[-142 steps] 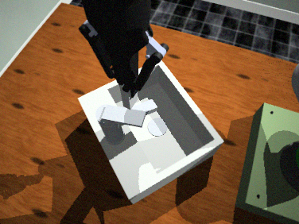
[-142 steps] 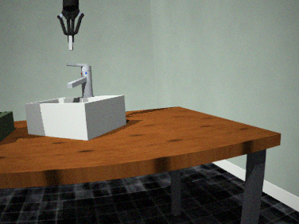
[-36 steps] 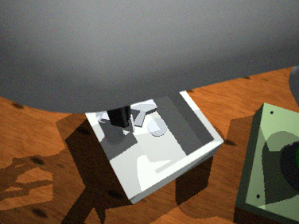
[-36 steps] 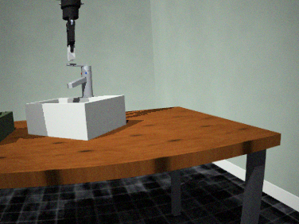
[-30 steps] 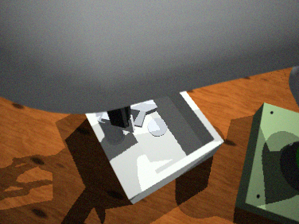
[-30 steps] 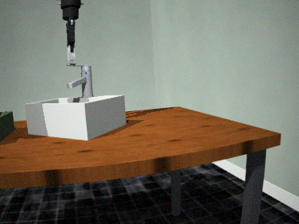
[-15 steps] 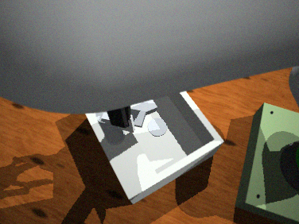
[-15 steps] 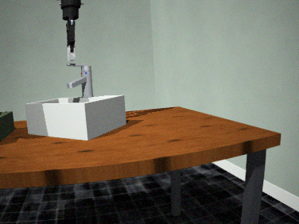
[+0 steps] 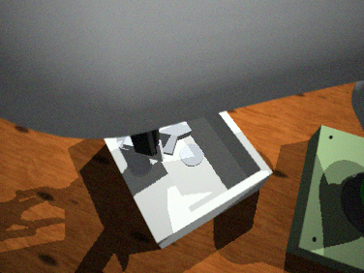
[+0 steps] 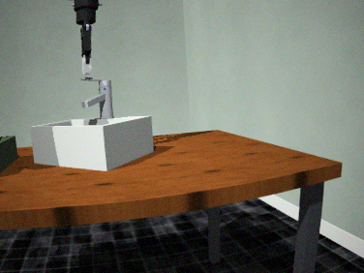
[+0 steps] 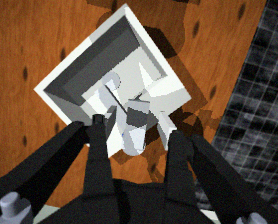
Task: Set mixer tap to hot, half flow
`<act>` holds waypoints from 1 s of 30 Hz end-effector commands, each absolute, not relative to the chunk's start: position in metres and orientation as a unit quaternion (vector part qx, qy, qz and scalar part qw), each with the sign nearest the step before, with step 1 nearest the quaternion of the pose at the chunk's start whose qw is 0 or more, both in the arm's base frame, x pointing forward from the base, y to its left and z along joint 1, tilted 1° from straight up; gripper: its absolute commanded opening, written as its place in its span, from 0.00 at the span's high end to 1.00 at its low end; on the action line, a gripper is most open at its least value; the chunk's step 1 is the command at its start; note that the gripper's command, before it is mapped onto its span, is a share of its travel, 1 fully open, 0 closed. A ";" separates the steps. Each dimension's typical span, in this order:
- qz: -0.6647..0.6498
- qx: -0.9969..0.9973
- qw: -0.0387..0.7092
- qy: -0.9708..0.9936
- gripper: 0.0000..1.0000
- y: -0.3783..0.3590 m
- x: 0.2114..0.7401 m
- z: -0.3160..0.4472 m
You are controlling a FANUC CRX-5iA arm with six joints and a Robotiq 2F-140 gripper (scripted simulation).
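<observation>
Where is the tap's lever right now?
In the exterior view, the lever lies flat on top of the mixer tap, at the back of the white basin, directly under the end effector.

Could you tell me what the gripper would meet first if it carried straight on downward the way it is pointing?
Most likely the tap's lever: the gripper hangs partly open, holding nothing, just above it, with the basin lower down.

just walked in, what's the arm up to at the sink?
The arm holds its tool right above the mixer tap, which stands at the back of a white basin on the wooden table. The fingers are part open, straddling the tap from above in the wrist view, with nothing gripped. The lever lies flat on top of the tap, not lifted. Whether the tool touches it I cannot tell.
</observation>
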State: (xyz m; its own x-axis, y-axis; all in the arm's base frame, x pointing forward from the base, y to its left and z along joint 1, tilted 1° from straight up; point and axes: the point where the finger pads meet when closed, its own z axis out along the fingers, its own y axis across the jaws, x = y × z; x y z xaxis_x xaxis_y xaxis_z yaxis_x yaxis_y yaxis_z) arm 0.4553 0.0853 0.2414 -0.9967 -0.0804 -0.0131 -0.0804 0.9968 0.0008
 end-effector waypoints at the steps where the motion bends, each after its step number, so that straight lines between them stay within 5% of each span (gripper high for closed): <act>1: 0.001 -0.040 0.007 0.999 0.57 0.085 0.455 0.242; 30: 0.001 -0.040 0.007 0.999 0.57 0.085 0.456 0.228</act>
